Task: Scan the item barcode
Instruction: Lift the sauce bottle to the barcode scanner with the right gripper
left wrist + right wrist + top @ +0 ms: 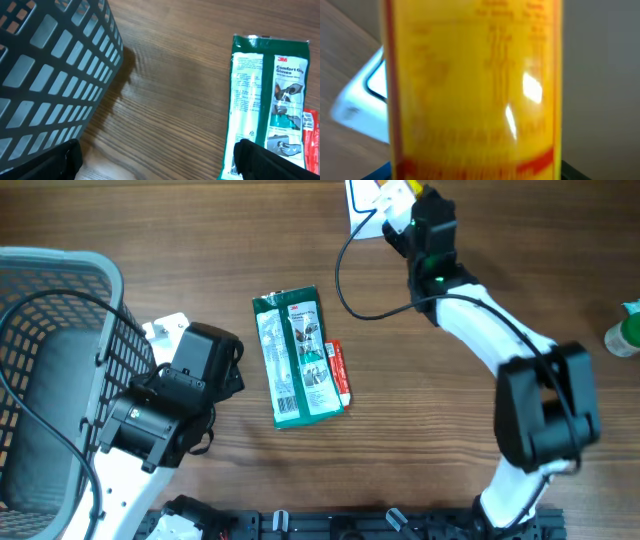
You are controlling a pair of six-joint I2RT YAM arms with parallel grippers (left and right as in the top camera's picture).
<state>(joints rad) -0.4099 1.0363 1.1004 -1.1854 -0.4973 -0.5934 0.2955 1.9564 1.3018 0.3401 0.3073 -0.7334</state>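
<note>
Yellow packet with a red stripe (475,90) fills the right wrist view, blurred, standing between the right gripper (405,210) jaws at the far table edge, over a white flat device (362,205). Whether those jaws clamp it or only flank it I cannot tell. The left gripper (157,165) hangs with jaws spread wide and nothing in them, above bare wooden table (175,75), between a grey plastic mesh basket (50,75) and a green glove packet (298,355) with a thin red packet (340,370) just beside it.

a yellow pack (475,90) with red trim stands upright, filling the right wrist frame, its print blurred. overhead it sits at the top edge, beside a white device (358,205).
</note>
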